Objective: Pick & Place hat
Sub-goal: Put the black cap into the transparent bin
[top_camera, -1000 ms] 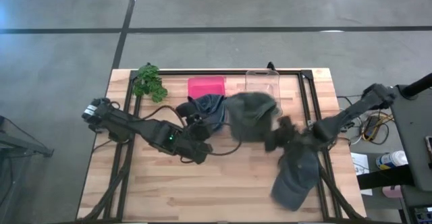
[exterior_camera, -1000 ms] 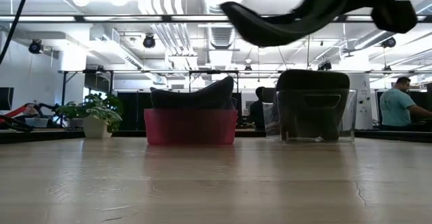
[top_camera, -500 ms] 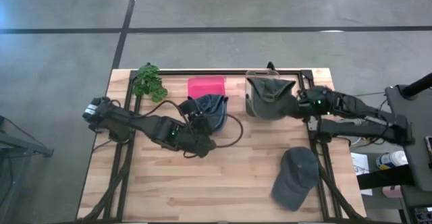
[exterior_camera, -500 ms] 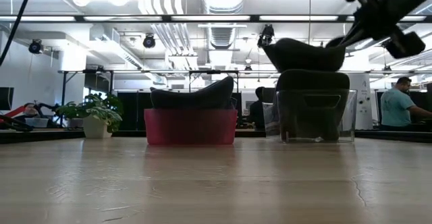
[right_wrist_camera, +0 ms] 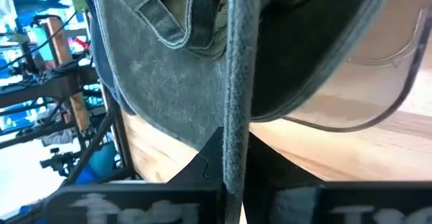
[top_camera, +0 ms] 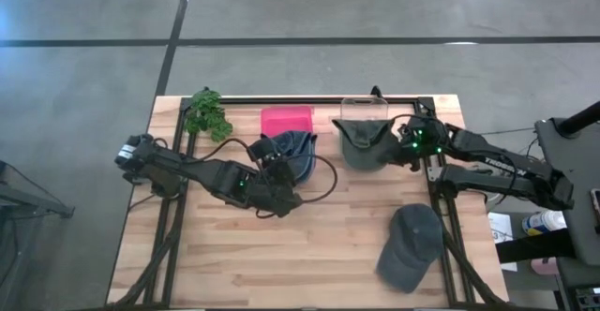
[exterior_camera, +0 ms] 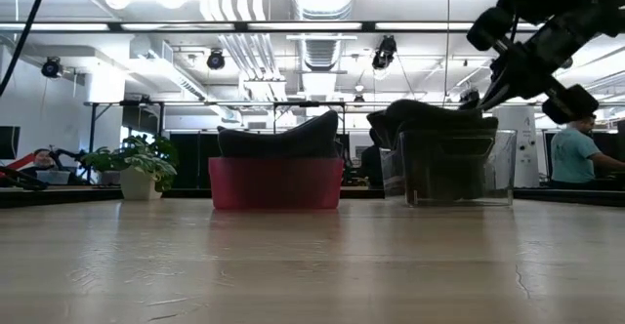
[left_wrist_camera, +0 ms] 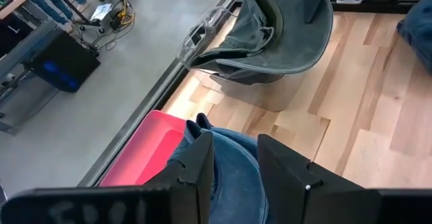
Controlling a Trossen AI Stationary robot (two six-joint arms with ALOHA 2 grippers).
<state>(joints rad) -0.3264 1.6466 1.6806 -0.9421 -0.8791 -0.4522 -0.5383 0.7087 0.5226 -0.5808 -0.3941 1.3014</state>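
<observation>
Clear bin [top_camera: 365, 114]: near side and interior largely covered in the high view by the grey-green hat [top_camera: 364, 142]; in the low view the hat shows above the bin rim. Blue hat [top_camera: 292, 151]: left portion hidden under the left arm's wrist at frame centre; contact between left gripper [left_wrist_camera: 233, 158] and fabric indistinct. Person [exterior_camera: 574, 153]: cut off at right frame edge.

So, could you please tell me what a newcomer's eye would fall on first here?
Probably the right gripper, jaws shut on a grey-green cap held over the clear bin at the table's far edge. Next, the left gripper at a blue cap by the pink bin, and a spare dark cap near the right front corner.
</observation>
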